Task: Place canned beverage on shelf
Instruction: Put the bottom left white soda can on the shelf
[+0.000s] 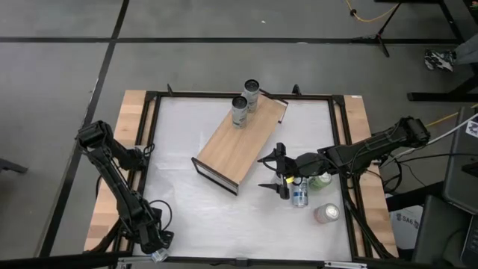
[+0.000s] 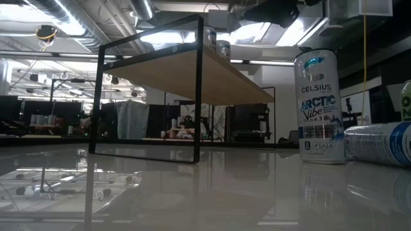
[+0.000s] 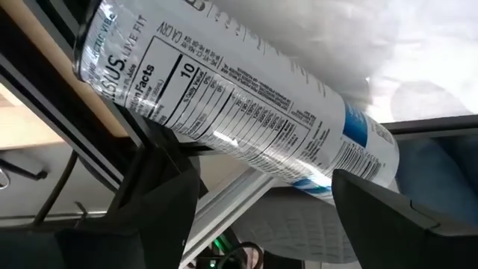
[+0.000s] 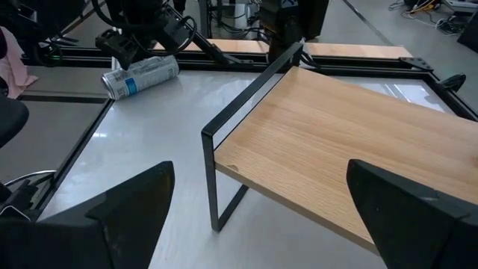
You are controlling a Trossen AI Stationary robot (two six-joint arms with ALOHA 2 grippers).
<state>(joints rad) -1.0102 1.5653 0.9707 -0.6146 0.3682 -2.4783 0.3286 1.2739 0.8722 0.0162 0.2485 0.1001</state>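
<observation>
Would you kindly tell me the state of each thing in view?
shelf: standing on the table
two cans: upright on the shelf
Celsius can: upright on the table
lying can: on its side, at the left gripper
left gripper: partly open
right gripper: open, empty, beside the shelf

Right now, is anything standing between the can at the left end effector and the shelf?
Nothing visible. Only bare tabletop lies between that can and the shelf; two other cans stand at its far end.
</observation>
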